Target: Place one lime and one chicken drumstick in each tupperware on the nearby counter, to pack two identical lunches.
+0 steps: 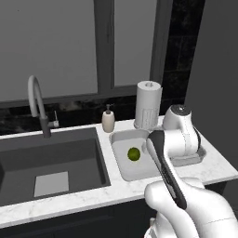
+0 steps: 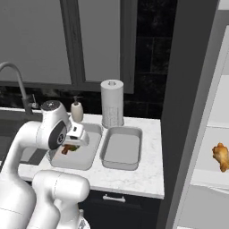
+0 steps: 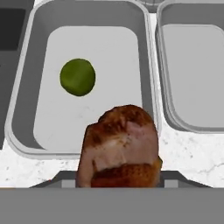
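My gripper [image 2: 73, 144] is shut on a browned chicken drumstick [image 3: 120, 146] and hangs just above the near edge of the left tupperware [image 3: 26, 87]. A green lime [image 3: 78, 77] lies inside that tray, also seen as the lime [image 1: 134, 154] from the left. The right tupperware [image 2: 120, 150] stands beside it with nothing in it. Both trays rest on the white marble counter [image 2: 134, 179]. A second chicken drumstick [image 2: 220, 156] lies on a pale shelf at the far right.
A dark sink basin [image 1: 51, 162] with a curved faucet [image 1: 37, 104] lies left of the trays. A soap bottle [image 1: 108, 120] and a paper towel roll [image 1: 148, 104] stand behind them. A tall dark panel [image 2: 188, 112] rises right of the counter.
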